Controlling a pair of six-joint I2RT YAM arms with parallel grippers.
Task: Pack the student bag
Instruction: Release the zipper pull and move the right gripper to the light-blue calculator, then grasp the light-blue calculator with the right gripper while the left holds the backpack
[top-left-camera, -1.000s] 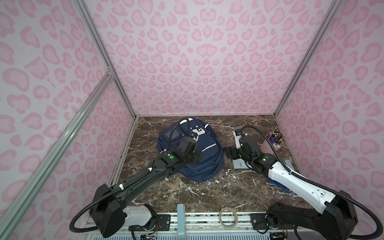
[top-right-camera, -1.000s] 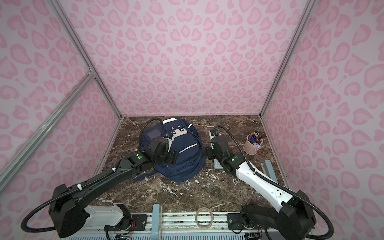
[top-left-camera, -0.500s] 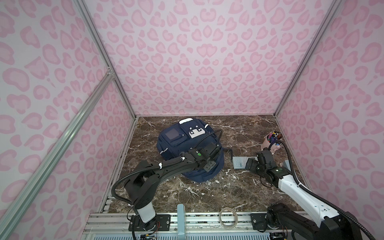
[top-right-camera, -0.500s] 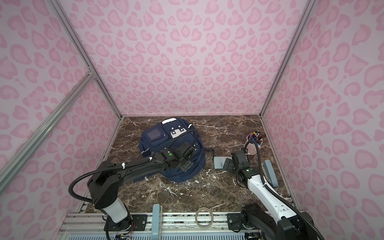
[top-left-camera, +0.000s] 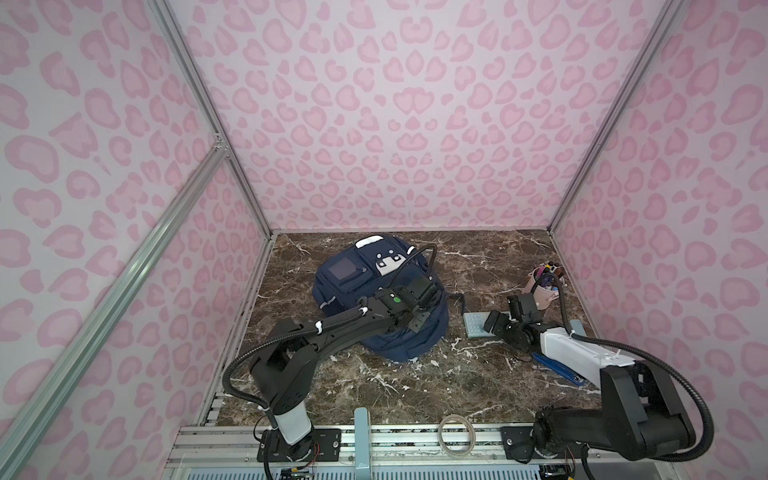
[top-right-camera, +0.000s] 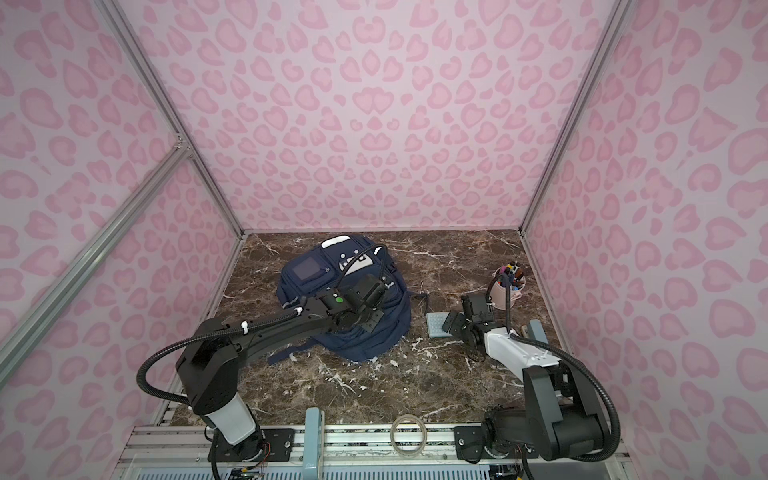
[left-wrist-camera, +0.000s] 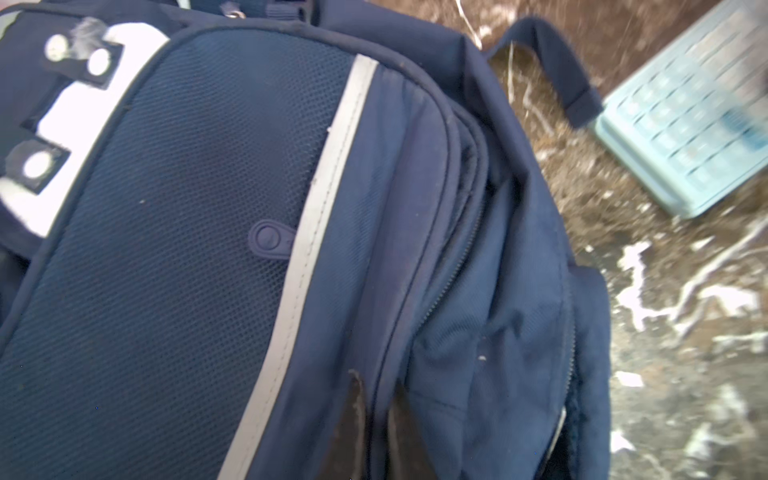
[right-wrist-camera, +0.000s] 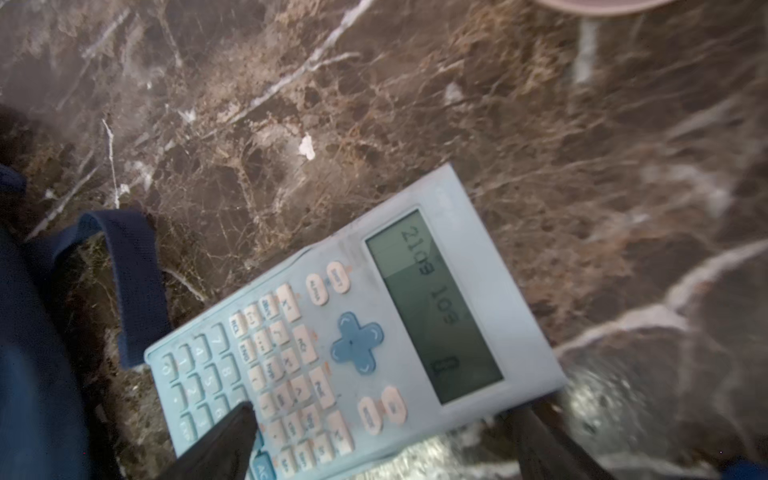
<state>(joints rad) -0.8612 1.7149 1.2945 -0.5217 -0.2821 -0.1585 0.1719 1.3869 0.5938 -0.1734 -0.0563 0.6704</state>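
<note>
Pinching student bag (left-wrist-camera: 208, 208) at zip edge, left pincer (left-wrist-camera: 376, 388); right pincer (right-wrist-camera: 382, 411) spread astride calculator (right-wrist-camera: 353, 324), bag strap (right-wrist-camera: 133, 282) beside, pen cup (top-left-camera: 544, 289) near.

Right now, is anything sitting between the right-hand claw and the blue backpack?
Yes. The light-blue calculator lies on the table between the open right gripper and the student bag. The gripper's jaws straddle its end. The left gripper is pinched shut on the bag's fabric.

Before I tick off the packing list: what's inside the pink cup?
Colored markers stand in the pink cup, tops above its rim. Its wall hides their lower parts and anything beneath.
</note>
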